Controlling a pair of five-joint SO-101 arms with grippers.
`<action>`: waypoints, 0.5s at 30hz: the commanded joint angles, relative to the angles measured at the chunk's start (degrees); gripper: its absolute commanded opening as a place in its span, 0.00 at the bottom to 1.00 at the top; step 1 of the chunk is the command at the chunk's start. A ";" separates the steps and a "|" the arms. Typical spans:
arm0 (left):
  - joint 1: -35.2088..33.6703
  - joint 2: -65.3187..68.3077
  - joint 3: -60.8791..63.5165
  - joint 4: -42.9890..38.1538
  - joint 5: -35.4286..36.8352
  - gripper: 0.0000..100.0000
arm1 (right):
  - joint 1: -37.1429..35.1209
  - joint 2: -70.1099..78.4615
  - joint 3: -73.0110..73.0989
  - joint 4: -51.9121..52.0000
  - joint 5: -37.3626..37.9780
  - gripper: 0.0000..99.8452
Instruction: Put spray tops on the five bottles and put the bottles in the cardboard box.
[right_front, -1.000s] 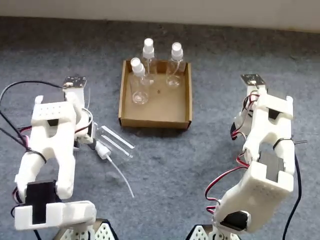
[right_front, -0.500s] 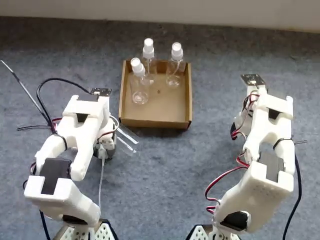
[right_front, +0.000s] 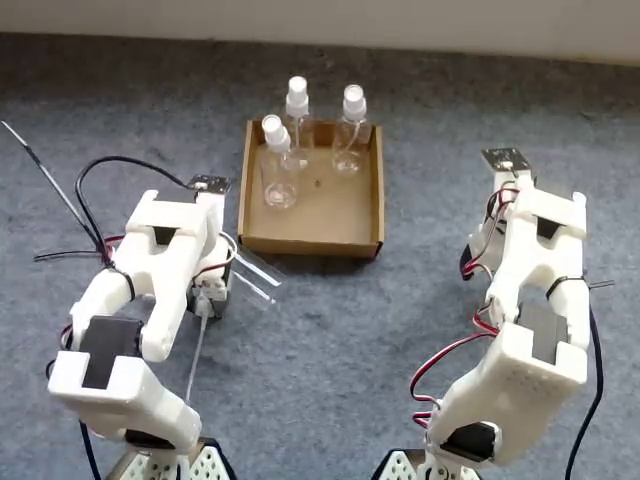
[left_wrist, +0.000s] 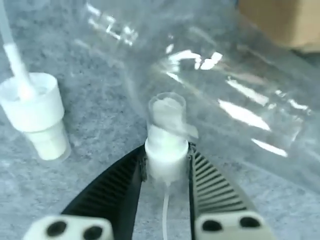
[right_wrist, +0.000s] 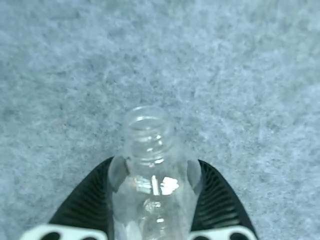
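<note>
Spray top (left_wrist: 167, 137) sits pinched in the left gripper (left_wrist: 167, 161) beside the cardboard box (right_front: 310, 243). The right gripper (right_wrist: 152, 172) clamps an uncapped bottle (right_wrist: 147, 135); best to feed the tube (right_front: 197, 345) into its neck first, axes aligned.

Three capped bottles (right_front: 349, 135) crowd the back of the cardboard box (right_front: 310, 243); its front floor lies bare, reachable from above. A lying bottle (right_front: 255, 280) and a loose spray top (left_wrist: 35, 112) block the carpet (right_front: 340, 340) just off the box's lower-left corner. Open carpet runs at lower centre between the left arm (right_front: 150, 280) and the right arm (right_front: 530, 300). Cables (right_front: 90, 180) loop at far left.
</note>
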 joint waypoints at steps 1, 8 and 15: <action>-0.92 -0.84 -1.63 1.67 -1.93 0.00 | 0.04 -2.86 -1.27 1.19 0.53 0.00; -5.49 -14.73 2.07 2.11 -2.02 0.00 | -0.40 -9.36 -5.14 5.67 0.26 0.00; -7.78 -35.38 6.29 2.37 -2.11 0.00 | -4.35 -23.52 -4.97 6.02 -1.67 0.00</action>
